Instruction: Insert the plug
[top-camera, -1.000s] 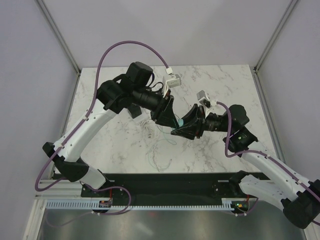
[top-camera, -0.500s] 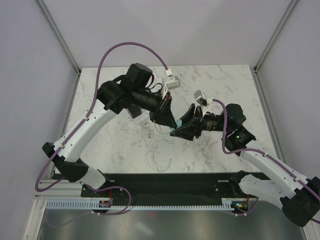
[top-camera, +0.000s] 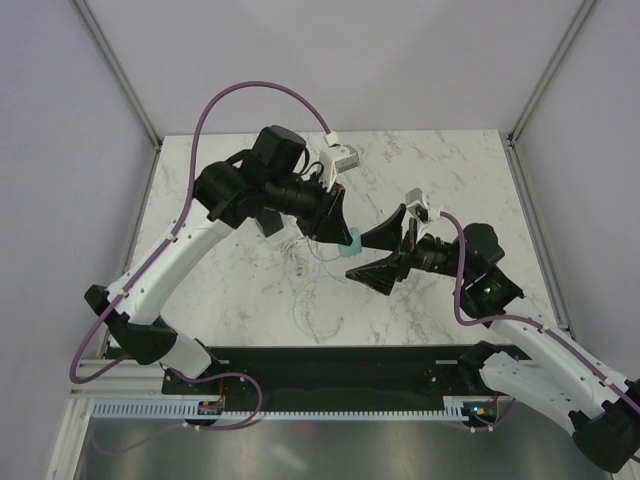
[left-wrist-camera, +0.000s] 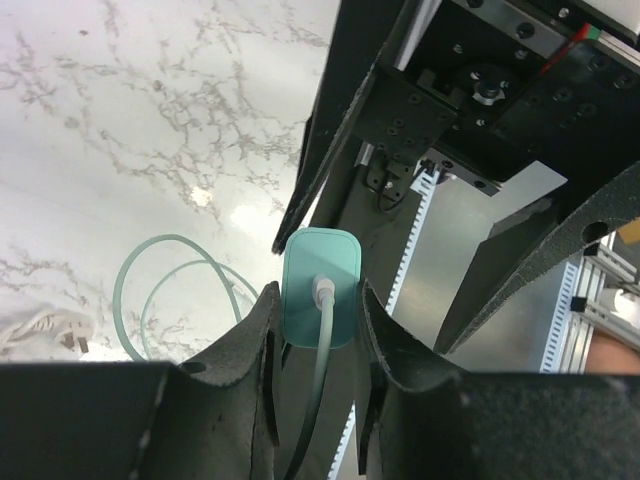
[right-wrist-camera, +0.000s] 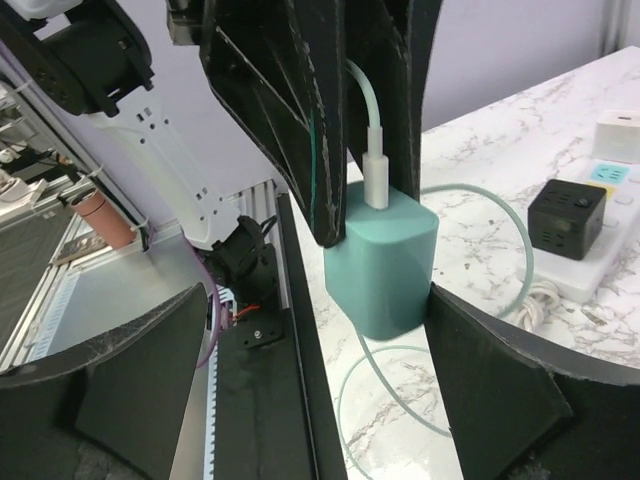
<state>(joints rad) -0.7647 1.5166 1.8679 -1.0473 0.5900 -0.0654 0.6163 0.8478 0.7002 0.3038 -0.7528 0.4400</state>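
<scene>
Our left gripper (left-wrist-camera: 318, 300) pinches the teal charger (right-wrist-camera: 385, 265) between its pads, right gripper (top-camera: 358, 254) spread wide around it (light, rigid, probably slick: we'd clamp the flat sides).

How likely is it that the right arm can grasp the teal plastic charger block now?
Probably yes: the right fingers, open, flank the teal plastic charger block at its free end; the left fingers hold only its cable end.
</scene>
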